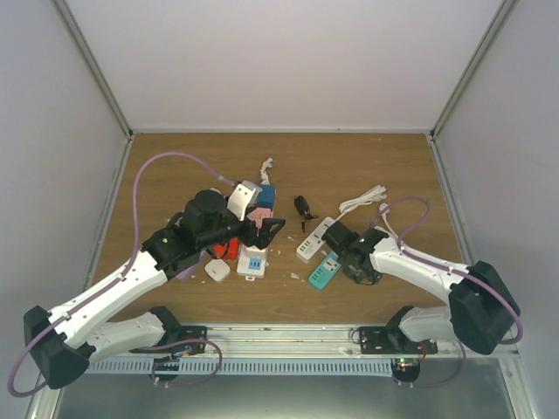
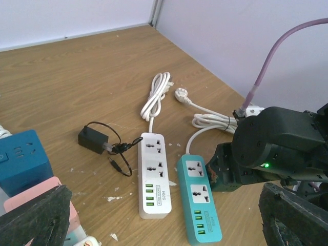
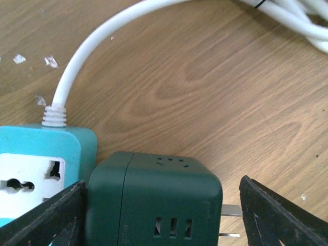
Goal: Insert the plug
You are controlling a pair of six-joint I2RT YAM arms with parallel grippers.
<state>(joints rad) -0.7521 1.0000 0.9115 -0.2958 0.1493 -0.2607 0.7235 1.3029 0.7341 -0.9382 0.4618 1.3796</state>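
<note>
1. The right fingers (image 3: 46, 215) stood wide apart at the bottom of the right wrist view, with the dark green plug (image 3: 154, 200) between them. One finger was just beside the plug and the other stood apart from it, so nothing was gripped.
2. The plug rested on the tabletop (image 1: 175, 166), its two metal prongs pointing to the right of that frame. Its opposite side lay against the cord end of the teal power strip (image 3: 31, 169); I could not tell whether they actually touched.
3. The left fingers (image 2: 36, 215) were also spread wide and held nothing, filling the lower corners of the left wrist view.
4. At the centre of that view a white power strip (image 2: 152, 174) lay alongside the teal one. A black adapter (image 2: 93, 139) with a thin lead sat to its left.
5. A blue cube (image 2: 23, 159) and a pink block (image 2: 36, 195) sat at the lower left edge.
6. The tabletop was brown wood dotted with white flecks, closed in by plain white walls (image 1: 279, 61).
</note>
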